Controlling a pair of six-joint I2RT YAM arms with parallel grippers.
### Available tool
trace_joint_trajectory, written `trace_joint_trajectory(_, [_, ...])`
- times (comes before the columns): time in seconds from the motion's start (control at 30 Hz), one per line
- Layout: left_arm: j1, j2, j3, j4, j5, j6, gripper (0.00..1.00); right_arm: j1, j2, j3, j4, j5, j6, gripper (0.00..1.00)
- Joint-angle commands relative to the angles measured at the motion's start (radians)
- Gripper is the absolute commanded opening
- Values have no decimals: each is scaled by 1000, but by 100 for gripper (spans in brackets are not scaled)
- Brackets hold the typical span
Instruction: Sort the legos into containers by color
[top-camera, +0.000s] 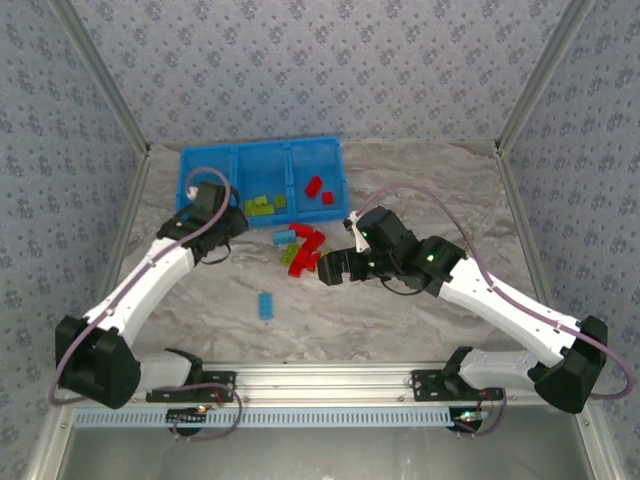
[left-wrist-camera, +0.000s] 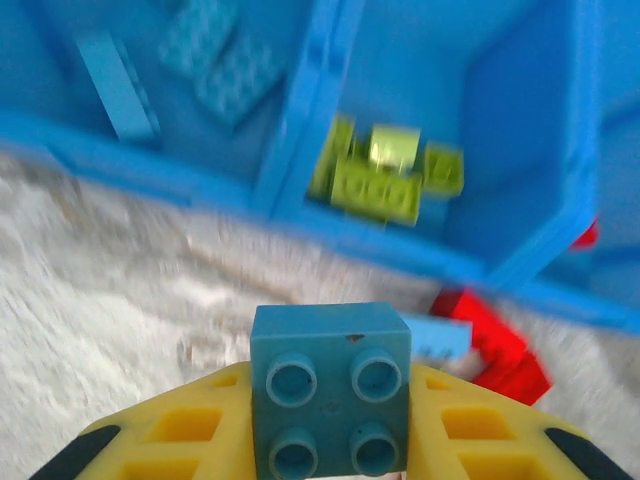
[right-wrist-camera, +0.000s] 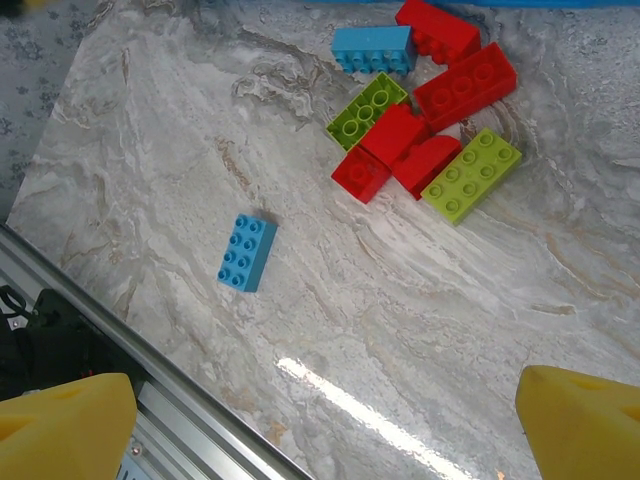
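My left gripper (top-camera: 228, 228) is shut on a light blue square lego (left-wrist-camera: 330, 395), held between the yellow fingers (left-wrist-camera: 180, 430) just short of the blue tray's near wall (left-wrist-camera: 300, 120). In the tray (top-camera: 260, 146), the left container holds light blue legos (left-wrist-camera: 205, 60), the middle one lime green legos (left-wrist-camera: 385, 172), and the right one red legos (top-camera: 316, 188). A mixed pile of red (right-wrist-camera: 465, 85), green (right-wrist-camera: 472, 172) and blue legos (right-wrist-camera: 372, 48) lies on the table. My right gripper (right-wrist-camera: 320, 440) hangs open above the table, near the pile (top-camera: 302, 250).
One light blue lego (right-wrist-camera: 247, 252) lies alone on the marble table, towards the near metal rail (top-camera: 320, 378). Patterned walls enclose the back and both sides.
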Motion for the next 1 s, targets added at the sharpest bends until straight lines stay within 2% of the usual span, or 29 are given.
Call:
trace_joint_trajectory(0.0, [93, 74, 90, 5, -80, 39, 33, 9, 4, 8, 4, -2, 17, 100])
trace_joint_trajectory(0.13, [211, 268, 234, 12, -56, 42, 33, 11, -2, 7, -18, 5, 16, 100])
trace_joint_trajectory(0.27, [270, 457, 385, 3, -31, 58, 34, 14, -19, 1, -35, 14, 18, 100])
trace_joint_trajectory(0.43, [301, 650, 603, -73, -10, 96, 43, 14, -40, -5, -44, 26, 19, 100])
trace_joint_trajectory(0.57, [317, 709, 707, -137, 22, 106, 53, 13, -41, -2, -45, 28, 18, 100])
trace_joint_trajectory(0.67, [316, 668, 702, -154, 42, 100, 55, 12, -39, -5, -41, 31, 20, 100])
trace_joint_trajectory(0.77, [311, 560, 628, -154, 103, 84, 55, 11, -29, -7, -29, 44, 21, 100])
trace_joint_trajectory(0.9, [252, 307, 415, -120, 165, 76, 54, 4, 3, -4, -39, 124, 43, 100])
trace_joint_trajectory(0.97, [184, 173, 314, -117, 130, 102, 55, -4, 25, -3, -34, 146, 54, 100])
